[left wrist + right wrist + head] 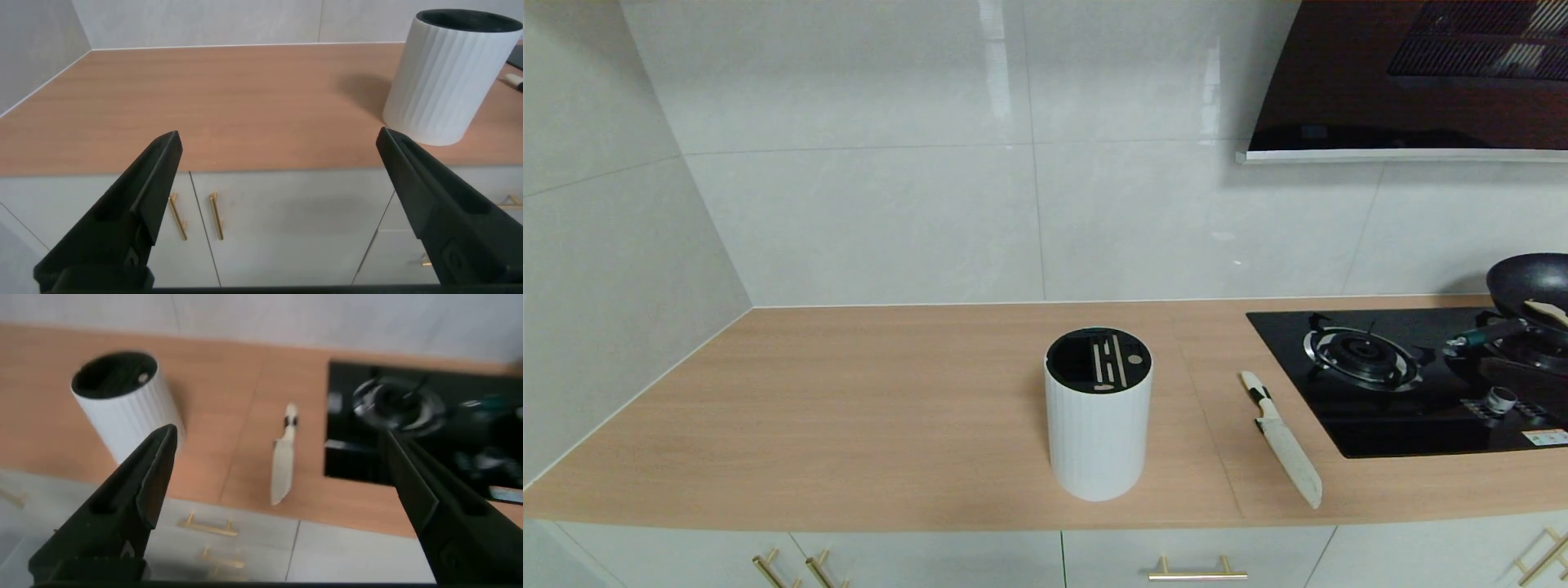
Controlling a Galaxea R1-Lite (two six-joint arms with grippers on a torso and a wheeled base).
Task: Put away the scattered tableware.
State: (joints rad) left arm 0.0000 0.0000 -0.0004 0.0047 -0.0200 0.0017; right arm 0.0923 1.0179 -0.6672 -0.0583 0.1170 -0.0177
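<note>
A white ribbed cylindrical holder (1098, 425) with a black slotted top stands upright near the counter's front edge; it also shows as the holder (449, 73) and the holder (129, 400) in the wrist views. A cream-coloured knife (1282, 437) lies flat on the wooden counter to the holder's right, blade toward the front edge, seen again as the knife (283, 456). My left gripper (278, 155) is open, in front of the counter edge and left of the holder. My right gripper (278, 457) is open, held above and in front of the counter to the right of the knife.
A black gas hob (1413, 384) sits at the right with a burner (1356, 355) and a black pan (1531, 294) on it. A range hood (1413, 82) hangs above. Cabinet fronts with gold handles (1196, 572) run below the counter (849, 408).
</note>
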